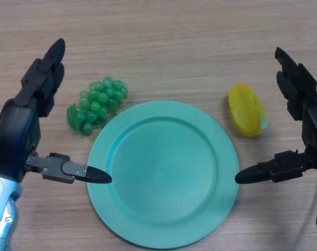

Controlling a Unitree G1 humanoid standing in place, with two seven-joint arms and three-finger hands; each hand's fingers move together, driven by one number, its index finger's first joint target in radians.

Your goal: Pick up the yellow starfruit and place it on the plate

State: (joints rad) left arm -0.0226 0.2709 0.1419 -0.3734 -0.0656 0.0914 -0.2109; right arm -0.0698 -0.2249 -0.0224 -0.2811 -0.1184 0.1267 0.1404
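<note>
The yellow starfruit (247,110) lies on the wooden table just right of the teal plate (163,172), close to its rim but apart from it. The plate holds nothing. My right hand (303,99) hovers at the right edge, fingers straight, a short way right of the starfruit, with its thumb (263,171) pointing at the plate's right rim. At the view's left side my left hand (35,89) is open too, its thumb (82,171) reaching the plate's left rim.
A bunch of green grapes (97,104) lies on the table by the plate's upper left rim, between the plate and my left hand. Bare wooden tabletop (174,42) stretches across the far side.
</note>
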